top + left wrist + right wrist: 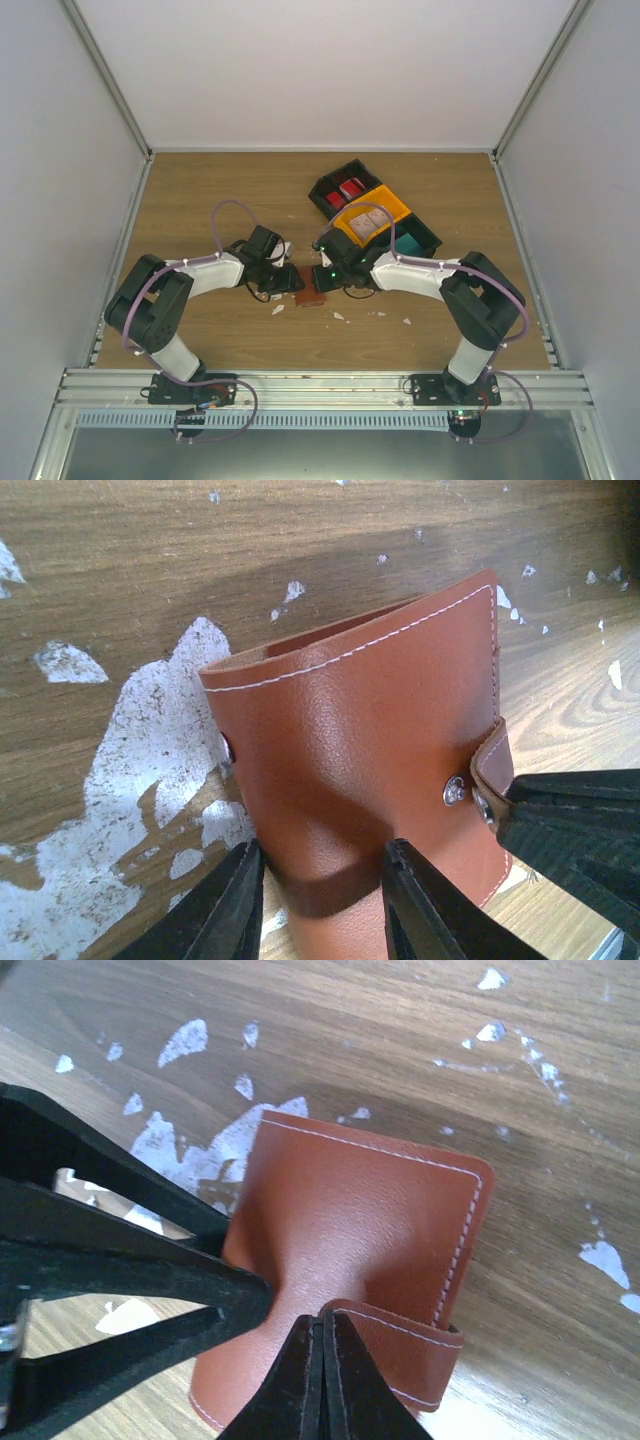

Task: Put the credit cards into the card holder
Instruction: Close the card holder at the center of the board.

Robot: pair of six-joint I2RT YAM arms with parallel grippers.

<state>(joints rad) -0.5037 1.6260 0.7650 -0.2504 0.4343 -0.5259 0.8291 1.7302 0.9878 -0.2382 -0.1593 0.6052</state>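
Observation:
The reddish-brown card holder [310, 298] [370, 740] [360, 1210] lies folded on the wooden table between both arms. My left gripper [287, 279] [330, 900] straddles its near end, part open, with the leather between the fingers. My right gripper [330, 277] [322, 1322] is shut, its tips against the lifted snap tab [490, 770] [440, 1345]; I cannot tell if the tab is pinched. The tab's snap is undone. Red credit cards [345, 190], whitish ones [366, 224] and a teal one [408, 243] lie in the tray behind.
The black-and-orange three-compartment tray [398, 207] sits just behind the right gripper. Small white scraps [278, 309] [170, 720] litter the wood around the holder. White walls enclose the table on three sides.

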